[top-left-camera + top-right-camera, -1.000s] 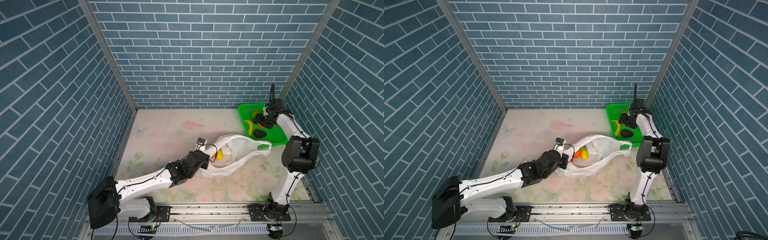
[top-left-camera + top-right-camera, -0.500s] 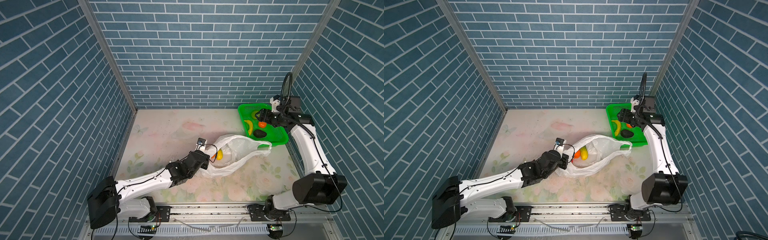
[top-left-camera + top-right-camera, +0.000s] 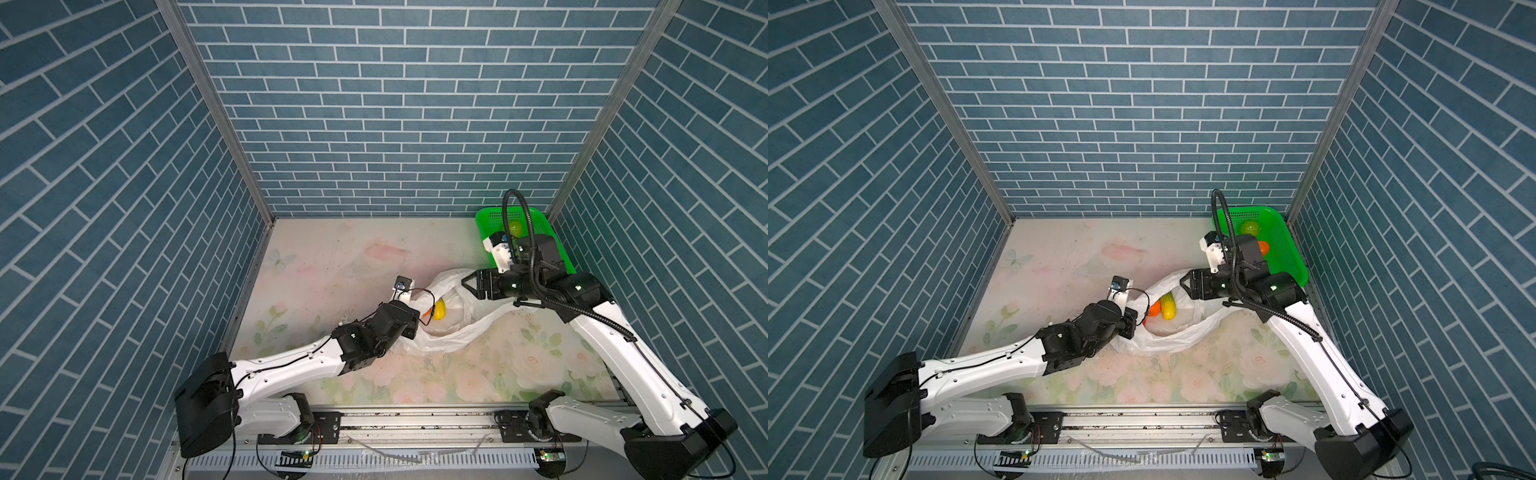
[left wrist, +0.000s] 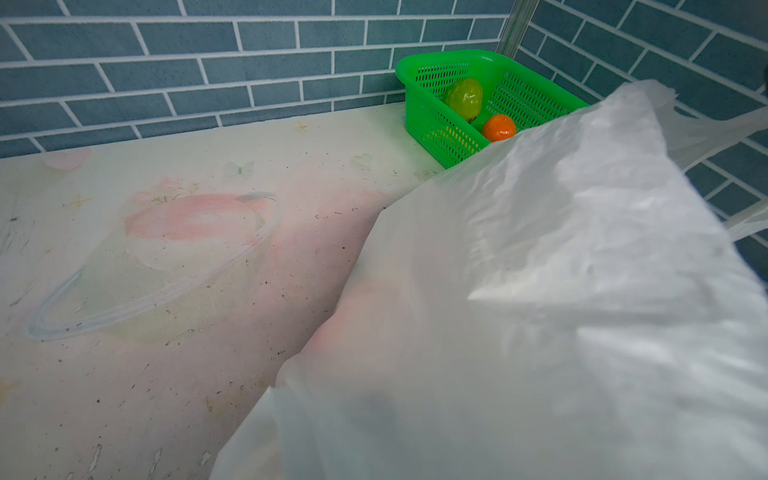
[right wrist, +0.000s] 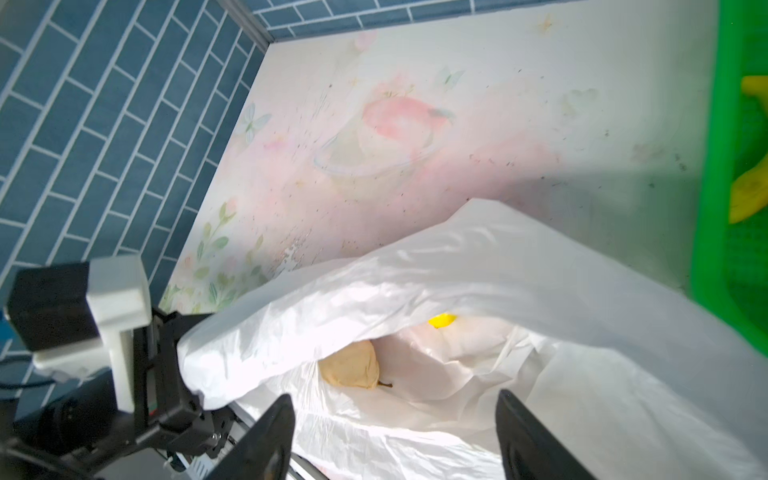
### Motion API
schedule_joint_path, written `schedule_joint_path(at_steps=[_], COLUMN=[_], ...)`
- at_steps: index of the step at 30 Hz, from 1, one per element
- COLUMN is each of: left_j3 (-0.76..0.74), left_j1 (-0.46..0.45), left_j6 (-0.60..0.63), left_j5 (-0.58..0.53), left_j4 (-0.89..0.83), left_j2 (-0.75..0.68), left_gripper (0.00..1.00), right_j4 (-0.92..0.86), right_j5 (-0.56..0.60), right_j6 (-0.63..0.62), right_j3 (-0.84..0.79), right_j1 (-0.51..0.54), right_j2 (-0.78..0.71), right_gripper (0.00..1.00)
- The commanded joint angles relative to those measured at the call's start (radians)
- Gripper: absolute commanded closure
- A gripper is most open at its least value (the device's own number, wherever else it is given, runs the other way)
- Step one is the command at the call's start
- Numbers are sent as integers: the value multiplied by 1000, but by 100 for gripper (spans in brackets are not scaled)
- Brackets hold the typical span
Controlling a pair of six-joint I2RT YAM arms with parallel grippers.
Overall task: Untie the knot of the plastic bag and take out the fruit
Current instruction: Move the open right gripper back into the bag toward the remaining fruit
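Note:
The white plastic bag (image 3: 453,330) (image 3: 1169,336) lies mid-table with its mouth held open. My left gripper (image 3: 415,324) (image 3: 1129,326) is shut on the bag's left rim and keeps the upper lip raised; in the left wrist view plastic (image 4: 540,291) covers the jaws. My right gripper (image 3: 467,284) (image 3: 1183,284) (image 5: 395,399) hangs open at the bag's mouth, holding nothing. Fruit inside the bag: a yellow-green one (image 3: 1168,305), an orange one (image 3: 1153,308) and a pale tan one (image 5: 351,368). No knot is in view.
A green basket (image 3: 536,224) (image 3: 1289,253) (image 4: 436,120) stands in the back right corner, behind the right arm. It holds a green apple (image 3: 1250,227), an orange (image 3: 1263,248) and a banana (image 5: 752,187). Brick walls close in three sides.
The right arm swung from over the basket up and left to the bag's mouth, its gripper open. The left arm and the bag have not moved.

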Motion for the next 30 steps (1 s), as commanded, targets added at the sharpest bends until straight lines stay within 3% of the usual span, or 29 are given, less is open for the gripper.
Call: schedule_joint_path(at_steps=[1,6,13,30], left_j3=[20,19,16,21], left_j1=[-5,-5,-7,-6], left_j6=[5,2,0,3], left_j5=[2,2,-1,-7], left_j4=[10,14,9,21], left_j2=[12,16,7,20], left_gripper=[100,100,100,100], right_j4=[47,206,409,447], right_j5=[87,150,266,255], right_j6=[52,49,22,57], right_j3=[-94,-277,-471,-657], right_j1=[71,144,168,232], right_j2=[-35,-102,-118,-44], right_gripper=[25,25,26,30])
